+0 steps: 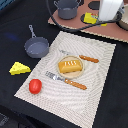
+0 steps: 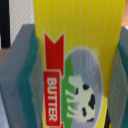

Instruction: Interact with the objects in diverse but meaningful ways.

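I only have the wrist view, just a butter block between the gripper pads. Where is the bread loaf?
Observer: The bread loaf sits on a plate in the middle of the striped mat.
Operator: And the tomato?
Observer: The tomato lies on the mat's corner at the exterior view's left, with the cheese wedge nearby, off the mat.

My gripper (image 2: 75,75) is positioned above the far edge of the worktop, its green-padded fingers (image 2: 30,85) clamped against the butter block (image 2: 77,55).
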